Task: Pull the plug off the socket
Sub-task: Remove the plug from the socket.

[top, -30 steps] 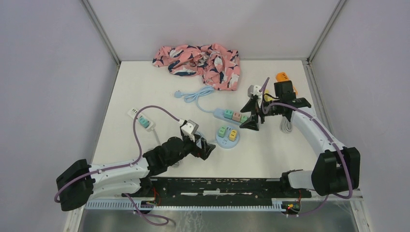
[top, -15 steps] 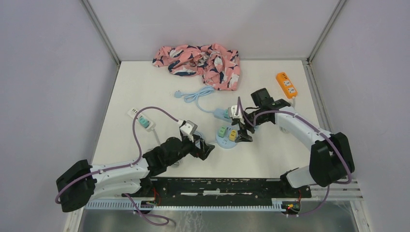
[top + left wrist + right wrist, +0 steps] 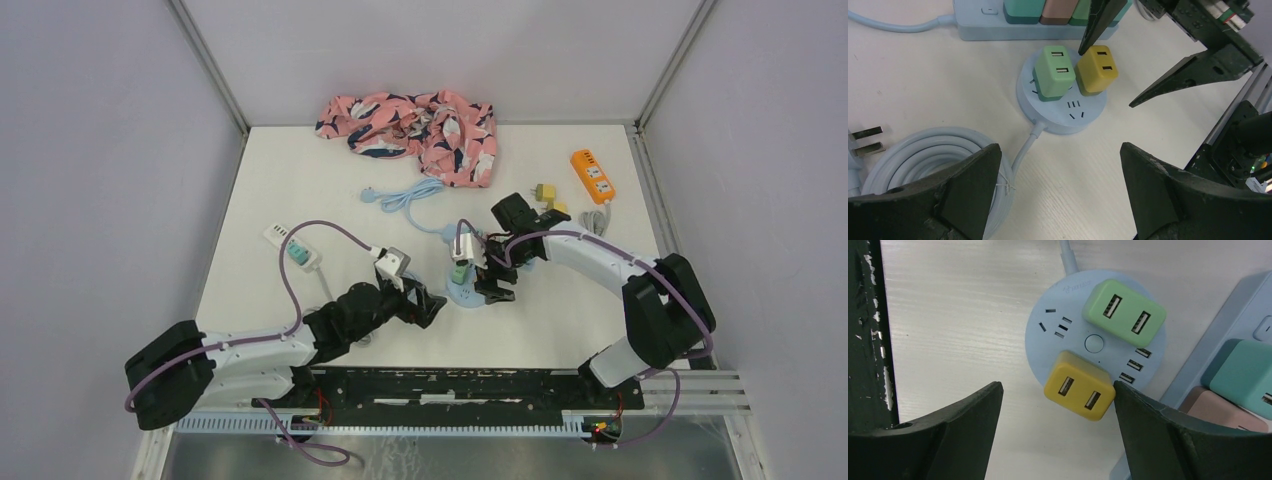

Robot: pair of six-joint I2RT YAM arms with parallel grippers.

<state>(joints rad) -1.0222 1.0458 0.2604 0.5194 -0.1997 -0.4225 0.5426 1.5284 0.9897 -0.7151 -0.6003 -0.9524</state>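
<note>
- Top external view: the round socket [image 3: 458,292], pale blue, lies flat on the white table [image 3: 300,180], a little forward of the middle and between the two arms.
- Two plugs stand side by side in its face, a green plug [image 3: 1055,72] and a yellow plug [image 3: 1097,69]. Both are seated in the socket, and each shows two slots on top.
- The right gripper [image 3: 490,282] hangs directly above the socket with its jaws spread apart, gripping nothing.
- Seen from the right wrist, its dark fingers [image 3: 948,440] stand on either side of the yellow plug, which sits lower down between them.
- From the left wrist, one right finger tip comes down at the yellow plug's far edge, by the gap to the green plug. Whether it touches I cannot tell. The other finger stands well clear on the yellow plug's outer side.
- The left gripper [image 3: 425,305] sits low, just left of the socket and pointed toward it, with its jaws wide apart and empty.
- The socket's cord runs toward a coiled white cable [image 3: 923,155] lying near the left jaw.
- A long blue strip [image 3: 983,30] lies just behind the round socket, with teal and pinkish-brown plugs seated in it.
- At the back of the table lies a floral cloth [image 3: 410,125], and an orange power strip [image 3: 592,176] rests near the right edge.
</note>
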